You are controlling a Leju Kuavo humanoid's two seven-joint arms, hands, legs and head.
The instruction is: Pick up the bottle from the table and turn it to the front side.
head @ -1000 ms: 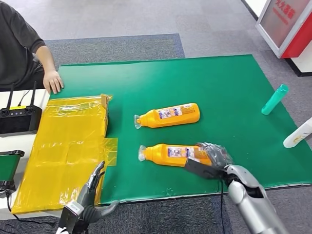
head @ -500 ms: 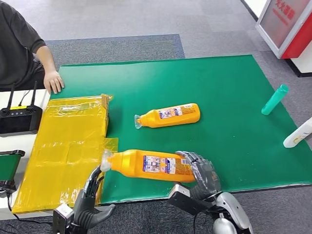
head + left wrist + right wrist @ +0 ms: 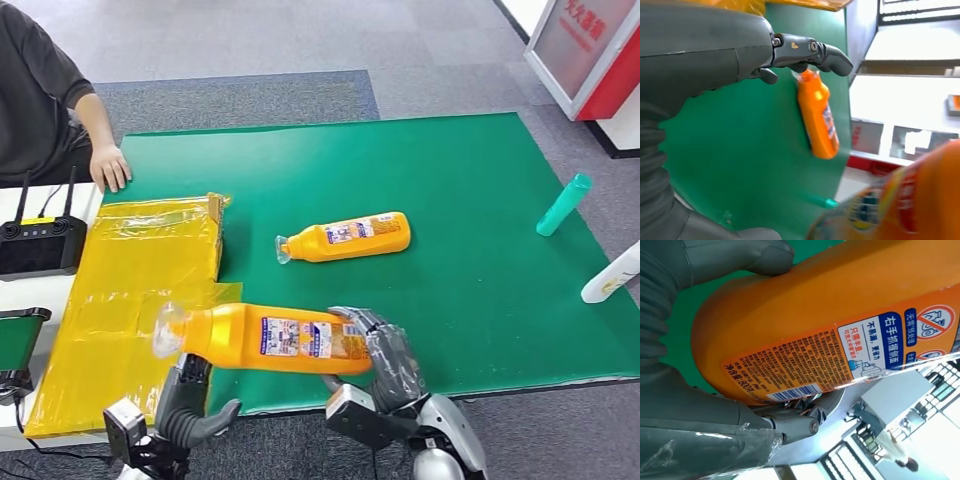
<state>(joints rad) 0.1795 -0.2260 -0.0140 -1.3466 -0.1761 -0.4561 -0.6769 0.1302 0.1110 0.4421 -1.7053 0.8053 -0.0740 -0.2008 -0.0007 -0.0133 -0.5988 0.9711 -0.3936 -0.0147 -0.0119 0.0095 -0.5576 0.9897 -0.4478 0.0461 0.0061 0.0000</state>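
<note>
My right hand (image 3: 385, 365) grips the base end of an orange bottle (image 3: 264, 338) and holds it level above the table's front edge, its clear cap pointing left. The bottle's printed label (image 3: 851, 347) faces the right wrist camera, with my thumb (image 3: 734, 255) over its side. Just below the cap end sits my left hand (image 3: 185, 400), open, fingers (image 3: 810, 50) stretched out and holding nothing. A second orange bottle (image 3: 347, 237) lies on its side on the green mat (image 3: 468, 180), also visible as the orange bottle (image 3: 817, 115) past my left fingers.
A yellow plastic-wrapped box (image 3: 128, 300) lies at the left of the mat. A person's hand (image 3: 109, 165) rests at the mat's far left corner. A teal bottle (image 3: 564, 203) and a white bottle (image 3: 611, 273) stand at the right edge. A black controller (image 3: 38, 243) sits far left.
My right hand lifted the near bottle off the mat and carried it left and toward me. My left hand shifted slightly under the cap end.
</note>
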